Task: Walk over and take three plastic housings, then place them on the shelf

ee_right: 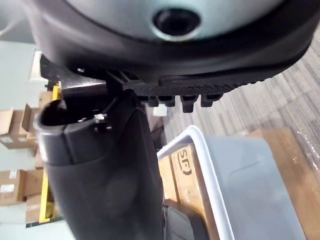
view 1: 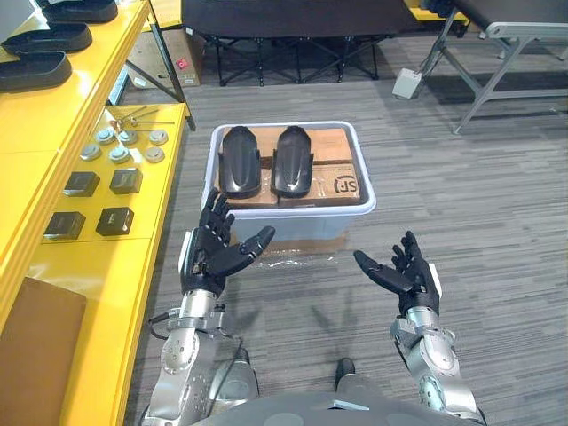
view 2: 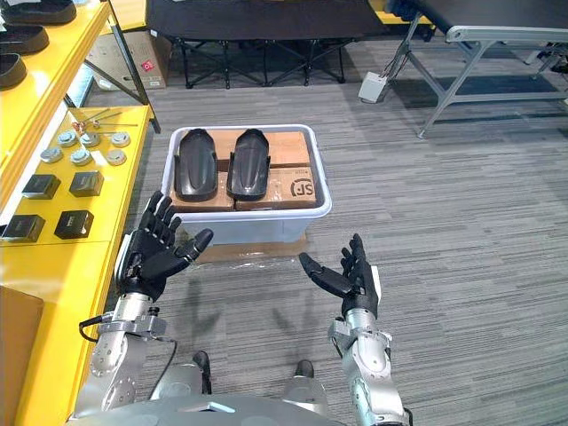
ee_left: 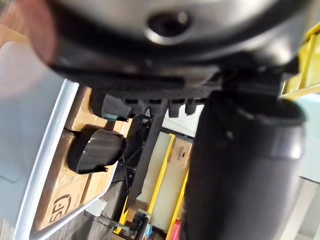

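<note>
left hand [view 1: 217,248] and right hand [view 1: 404,271] both wide open, fingers spread, palms facing each other, holding nothing, hovering over the carpet [view 1: 497,204] on the near side of the bin [view 1: 293,226]. left housing [view 1: 240,161] and right housing [view 1: 293,160] lie side by side on cardboard [view 1: 337,173] in the bin's left half, untouched by either hand. yellow shelf [view 1: 35,133] runs along the left, with three more black shells [view 1: 49,38] at its far end, metal discs [view 1: 120,146] and small black boxes [view 1: 98,200] nearer.
</note>
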